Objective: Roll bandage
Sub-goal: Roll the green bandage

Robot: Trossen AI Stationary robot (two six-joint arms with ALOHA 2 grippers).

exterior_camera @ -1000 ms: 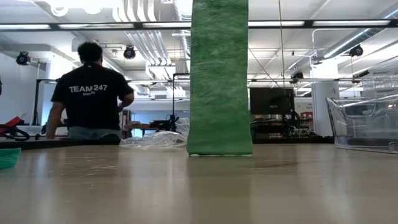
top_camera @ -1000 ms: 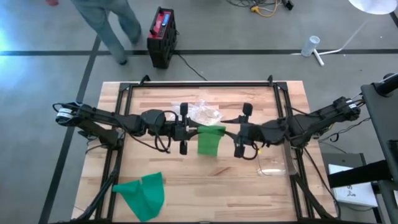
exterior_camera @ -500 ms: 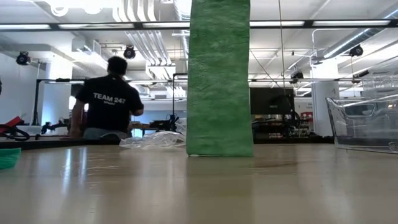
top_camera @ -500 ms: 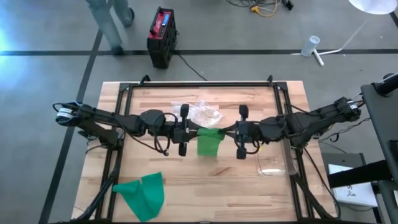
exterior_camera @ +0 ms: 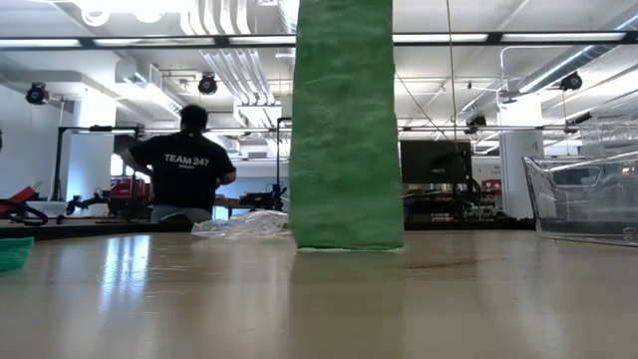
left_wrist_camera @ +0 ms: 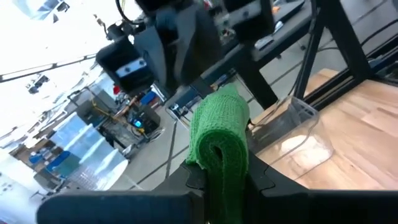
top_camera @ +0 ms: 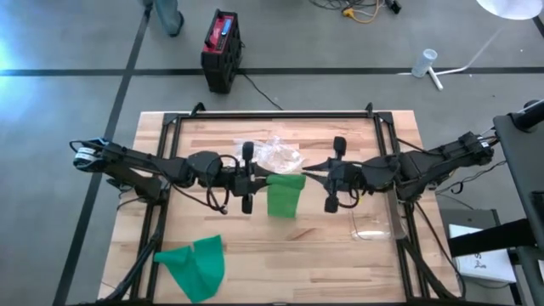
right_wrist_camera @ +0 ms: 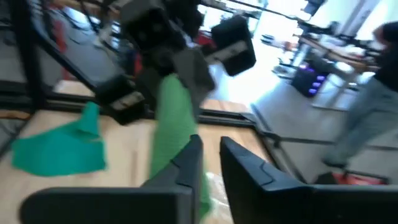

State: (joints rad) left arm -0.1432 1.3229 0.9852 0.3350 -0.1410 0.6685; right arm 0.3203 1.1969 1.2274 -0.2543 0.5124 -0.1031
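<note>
Bandage held up mid-table, rolling underway

Left gripper (top_camera: 252, 179) clamped on green bandage (top_camera: 285, 195) hanging at table centre; right gripper (top_camera: 325, 182) just beside it, fingers slightly apart, nothing held. Keep strip taut, edges aligned while winding.

My right gripper (top_camera: 316, 175) has backed off toward its own side and now sits w/ a gap between it and the green bandage (top_camera: 284, 195); 0.5 s ago it was closer in. The bandage, pinched by my left gripper (top_camera: 260, 178), has slid a bit to that side. In the low view the strip's edge moved w/ it. The person (exterior_camera: 182, 176) in back has walked further along.
</note>
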